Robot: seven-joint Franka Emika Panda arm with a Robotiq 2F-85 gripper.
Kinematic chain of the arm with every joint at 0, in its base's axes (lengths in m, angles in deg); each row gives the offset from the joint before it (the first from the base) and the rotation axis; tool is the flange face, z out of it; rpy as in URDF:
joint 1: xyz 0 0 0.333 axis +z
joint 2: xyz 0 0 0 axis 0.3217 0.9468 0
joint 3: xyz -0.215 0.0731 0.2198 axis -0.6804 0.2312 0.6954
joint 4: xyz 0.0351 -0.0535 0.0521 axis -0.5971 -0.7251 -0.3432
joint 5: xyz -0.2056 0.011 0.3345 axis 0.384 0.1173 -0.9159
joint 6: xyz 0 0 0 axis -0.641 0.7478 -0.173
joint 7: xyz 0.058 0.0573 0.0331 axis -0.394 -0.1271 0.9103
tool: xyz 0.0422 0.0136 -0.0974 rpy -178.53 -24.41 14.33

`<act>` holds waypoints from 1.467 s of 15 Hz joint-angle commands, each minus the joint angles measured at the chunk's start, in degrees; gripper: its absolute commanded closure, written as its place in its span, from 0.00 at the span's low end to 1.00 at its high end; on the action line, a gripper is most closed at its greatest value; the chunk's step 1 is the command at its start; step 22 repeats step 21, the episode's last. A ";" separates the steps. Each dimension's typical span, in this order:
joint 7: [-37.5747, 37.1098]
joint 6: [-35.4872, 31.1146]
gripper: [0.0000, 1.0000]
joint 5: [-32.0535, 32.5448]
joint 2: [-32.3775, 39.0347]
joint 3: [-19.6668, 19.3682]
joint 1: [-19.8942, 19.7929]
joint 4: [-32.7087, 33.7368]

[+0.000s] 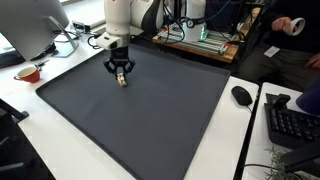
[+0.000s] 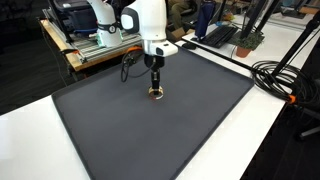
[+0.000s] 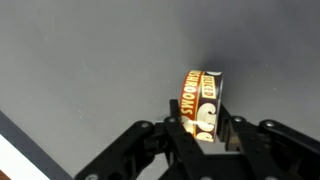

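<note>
My gripper [image 3: 203,128] is opening around a small can with a brown, orange and white printed label [image 3: 200,100]. The can sits between the two black fingers, low over the dark grey mat [image 3: 80,70]. In both exterior views the gripper [image 1: 120,78] [image 2: 156,92] points straight down over the far part of the mat, with the can [image 1: 122,80] [image 2: 156,94] at its tips, at or just above the mat surface. I cannot tell if the can touches the mat.
The dark mat [image 1: 140,110] [image 2: 150,130] covers a white table. A red cup [image 1: 29,73] and a monitor [image 1: 30,25] stand at one side. A black mouse [image 1: 241,95] and keyboard [image 1: 290,120] lie at the other. Black cables [image 2: 280,80] run beside the mat.
</note>
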 commanded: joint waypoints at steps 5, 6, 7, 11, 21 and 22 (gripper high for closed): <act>-2.98 0.13 0.06 2.60 -1.14 -0.96 0.69 -0.52; -2.98 -0.17 0.00 2.67 -1.80 -0.88 0.59 -1.05; -3.28 -0.73 0.00 3.01 -2.48 -1.15 0.74 -1.54; -5.93 -1.49 0.00 4.22 -7.76 -2.71 1.41 -4.59; 7.94 -0.66 0.00 -5.59 -13.29 7.29 -6.07 -10.85; 7.94 -0.66 0.00 -5.59 -13.29 7.29 -6.07 -10.85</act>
